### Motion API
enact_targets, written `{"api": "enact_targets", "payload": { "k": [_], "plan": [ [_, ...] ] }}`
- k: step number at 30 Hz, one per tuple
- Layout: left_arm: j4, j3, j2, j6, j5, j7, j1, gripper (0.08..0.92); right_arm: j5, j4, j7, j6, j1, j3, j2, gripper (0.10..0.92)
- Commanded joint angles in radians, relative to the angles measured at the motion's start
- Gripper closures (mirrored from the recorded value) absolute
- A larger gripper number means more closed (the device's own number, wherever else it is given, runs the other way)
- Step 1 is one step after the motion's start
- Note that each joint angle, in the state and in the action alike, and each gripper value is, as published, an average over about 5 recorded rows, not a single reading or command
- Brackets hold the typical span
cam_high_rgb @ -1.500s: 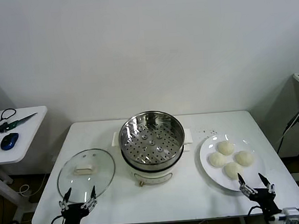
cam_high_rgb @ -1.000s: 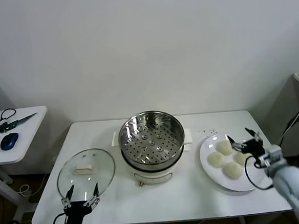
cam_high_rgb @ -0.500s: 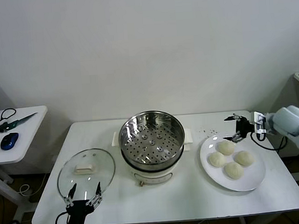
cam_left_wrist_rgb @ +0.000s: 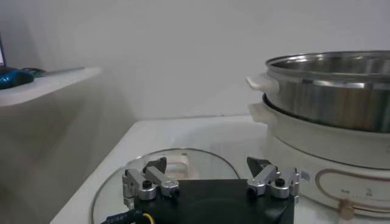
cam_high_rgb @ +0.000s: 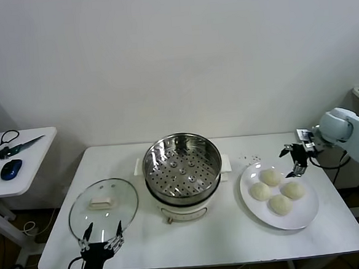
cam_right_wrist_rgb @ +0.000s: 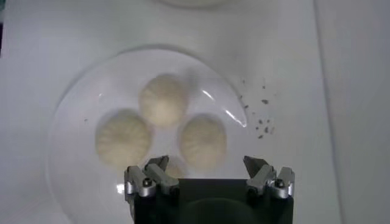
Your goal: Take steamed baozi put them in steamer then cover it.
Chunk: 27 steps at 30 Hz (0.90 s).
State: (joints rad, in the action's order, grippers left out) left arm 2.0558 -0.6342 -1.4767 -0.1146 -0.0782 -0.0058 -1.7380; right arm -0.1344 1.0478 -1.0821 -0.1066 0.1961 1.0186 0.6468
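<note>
Four cream-white baozi [cam_high_rgb: 273,189] lie on a white plate [cam_high_rgb: 302,215] at the table's right. My right gripper [cam_high_rgb: 295,161] hangs open and empty above the plate's far right edge. In the right wrist view the baozi [cam_right_wrist_rgb: 163,100] lie below the open gripper [cam_right_wrist_rgb: 206,169], one partly hidden by it. The steel steamer [cam_high_rgb: 182,165] stands open at the table's middle, its perforated tray empty. The glass cover [cam_high_rgb: 103,205] lies flat at the front left. My left gripper [cam_high_rgb: 103,236] is open and empty at the front edge, just before the cover [cam_left_wrist_rgb: 173,165].
A side table [cam_high_rgb: 18,164] at the left holds a blue mouse [cam_high_rgb: 11,169] and scissors. Dark crumbs [cam_high_rgb: 250,160] lie behind the plate. The steamer's cream base [cam_left_wrist_rgb: 329,158] shows in the left wrist view.
My right arm moved from the table's front right edge, swung over the plate and now hovers at its far right side. The left gripper barely moved.
</note>
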Motion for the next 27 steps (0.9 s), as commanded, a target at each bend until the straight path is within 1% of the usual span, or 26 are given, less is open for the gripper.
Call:
{"api": "enact_targets", "payload": {
  "k": [1,10,21,27],
  "plan": [
    [-0.004,0.000,0.000,0.002,0.001,0.000,-0.001,0.177,0.015,-0.106,-0.039,-0.006,0.002,0.067,0.089,0.203],
    [-0.015,0.000,-0.003,0.007,0.001,-0.002,0.002,0.177,0.077,-0.224,0.014,0.015,-0.083,-0.019,0.205,0.203],
    [-0.024,0.004,-0.003,0.013,0.001,-0.002,0.002,0.177,0.139,-0.282,0.045,0.012,-0.120,-0.065,0.241,0.206],
    [-0.025,0.006,-0.004,0.013,0.001,-0.003,0.003,0.177,0.145,-0.297,0.047,0.011,-0.122,-0.076,0.241,0.269]
  ]
}}
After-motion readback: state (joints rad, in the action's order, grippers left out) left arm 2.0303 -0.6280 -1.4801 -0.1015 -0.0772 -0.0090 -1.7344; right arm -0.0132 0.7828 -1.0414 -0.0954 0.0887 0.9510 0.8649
